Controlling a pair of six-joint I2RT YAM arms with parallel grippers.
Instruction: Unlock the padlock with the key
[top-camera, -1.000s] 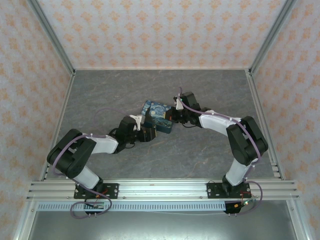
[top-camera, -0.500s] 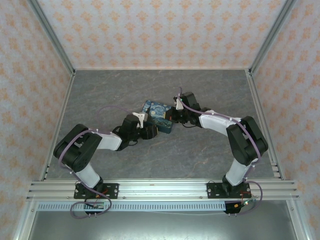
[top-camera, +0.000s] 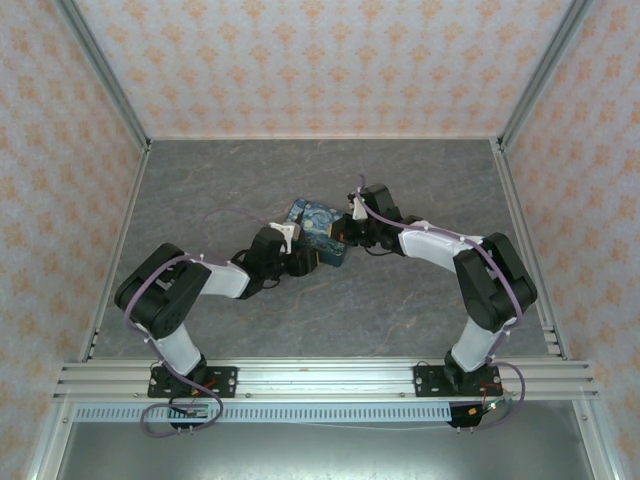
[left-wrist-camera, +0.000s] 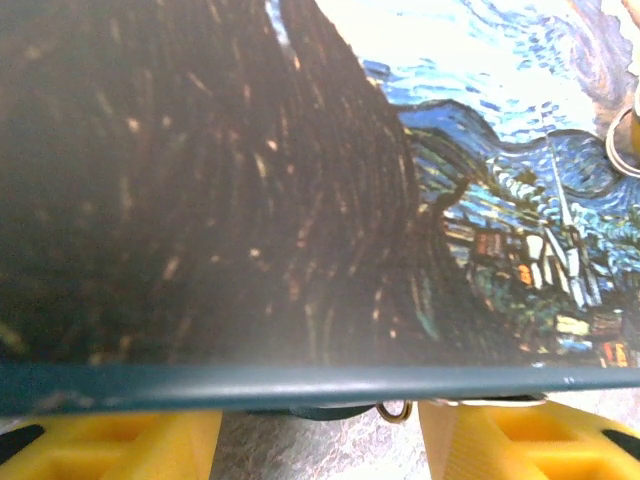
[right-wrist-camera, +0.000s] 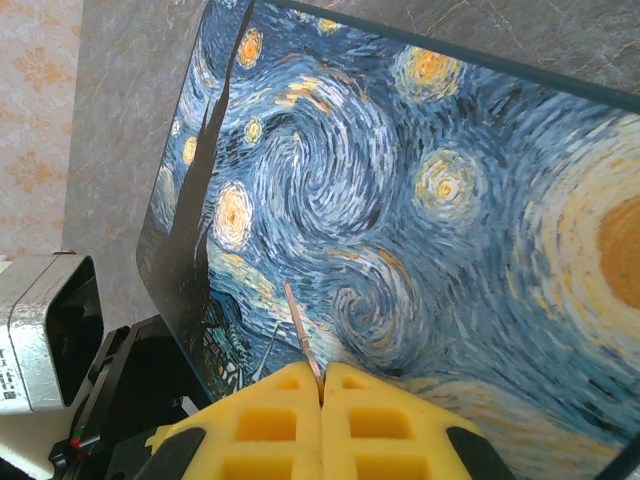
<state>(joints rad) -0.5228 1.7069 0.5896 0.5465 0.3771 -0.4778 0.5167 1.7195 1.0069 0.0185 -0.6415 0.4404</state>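
Across the painted box (right-wrist-camera: 430, 200) from the right claw (right-wrist-camera: 322, 378), pinched on the key (right-wrist-camera: 301, 332) aimed over it, the padlock (left-wrist-camera: 388, 410) seems to hang at its near edge inside the part-open, empty left claw (left-wrist-camera: 320, 425).

Top camera looks down from behind — both wrist cameras sit close against the shared box (top-camera: 316, 222).

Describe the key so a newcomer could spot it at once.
Start at the swirly blue-and-yellow box mid-table. The right gripper closes its yellow fingers in front of it. The key is the thin pale metal sliver pinched between them, straight and shiny against the paint.
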